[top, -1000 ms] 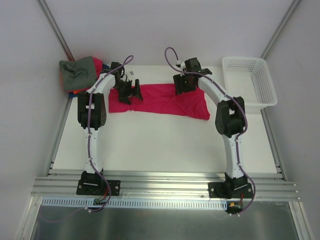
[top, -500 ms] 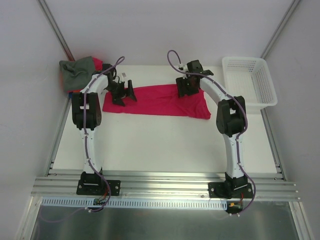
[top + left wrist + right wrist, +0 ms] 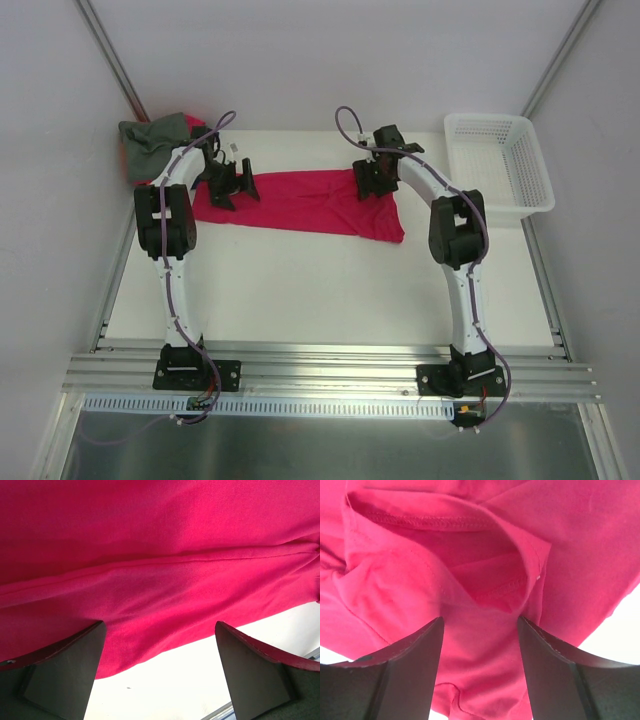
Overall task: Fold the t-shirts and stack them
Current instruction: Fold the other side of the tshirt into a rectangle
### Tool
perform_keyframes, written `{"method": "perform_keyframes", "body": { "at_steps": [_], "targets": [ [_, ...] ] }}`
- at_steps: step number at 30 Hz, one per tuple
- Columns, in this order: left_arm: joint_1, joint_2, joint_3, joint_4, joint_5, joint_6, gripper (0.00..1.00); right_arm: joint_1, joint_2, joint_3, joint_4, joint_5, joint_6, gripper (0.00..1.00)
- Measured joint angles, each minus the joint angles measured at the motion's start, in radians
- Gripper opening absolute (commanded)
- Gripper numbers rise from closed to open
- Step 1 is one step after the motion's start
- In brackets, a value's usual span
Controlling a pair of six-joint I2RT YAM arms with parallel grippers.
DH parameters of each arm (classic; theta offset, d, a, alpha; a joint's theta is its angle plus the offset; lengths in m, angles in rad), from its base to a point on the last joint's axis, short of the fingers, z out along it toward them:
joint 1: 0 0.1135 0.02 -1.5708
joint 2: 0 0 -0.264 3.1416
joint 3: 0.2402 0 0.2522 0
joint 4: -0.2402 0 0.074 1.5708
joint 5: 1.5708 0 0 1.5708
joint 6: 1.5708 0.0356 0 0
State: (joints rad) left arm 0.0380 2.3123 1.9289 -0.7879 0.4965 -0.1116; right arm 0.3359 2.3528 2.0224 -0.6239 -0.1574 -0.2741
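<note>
Crimson t-shirt (image 3: 300, 203) spread out. We see left gripper (image 3: 160, 630) jaws apart, right gripper (image 3: 480, 622) jaws apart over stitched fold (image 3: 440, 519). We should pinch both ends together, keep cloth taut.

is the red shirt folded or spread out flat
Folded lengthwise: the red shirt lies as a long narrow band on the table, one layer's edge over another in the left wrist view.

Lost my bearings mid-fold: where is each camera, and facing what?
Top external: high behind the robot, looking down at the table; left arm, right arm, red t-shirt, basket show.
Left wrist: on the left arm, looking down past the open left gripper at the shirt's edge.
Right wrist: likewise past the open right gripper, at a hemmed fold.
Shared: all see the red t-shirt.
</note>
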Motion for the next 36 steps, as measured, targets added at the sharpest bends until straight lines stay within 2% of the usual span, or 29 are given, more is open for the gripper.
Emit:
{"method": "perform_keyframes", "body": {
  "at_steps": [13, 26, 29, 36],
  "targets": [
    [0.000, 0.000, 0.000, -0.002, 0.000, 0.000, 0.93, 0.000, 0.014, 0.069, 0.018, -0.005, 0.035, 0.64],
    [0.000, -0.003, -0.003, -0.002, -0.001, 0.000, 0.93, 0.002, 0.089, 0.216, 0.075, -0.008, 0.061, 0.66],
    [0.000, -0.003, -0.003, -0.003, -0.001, 0.000, 0.93, 0.002, 0.067, 0.186, 0.077, -0.017, 0.066, 0.66],
    [0.000, -0.005, -0.003, -0.004, 0.000, 0.000, 0.93, 0.002, -0.114, 0.003, 0.029, -0.046, 0.087, 0.66]
  ]
}}
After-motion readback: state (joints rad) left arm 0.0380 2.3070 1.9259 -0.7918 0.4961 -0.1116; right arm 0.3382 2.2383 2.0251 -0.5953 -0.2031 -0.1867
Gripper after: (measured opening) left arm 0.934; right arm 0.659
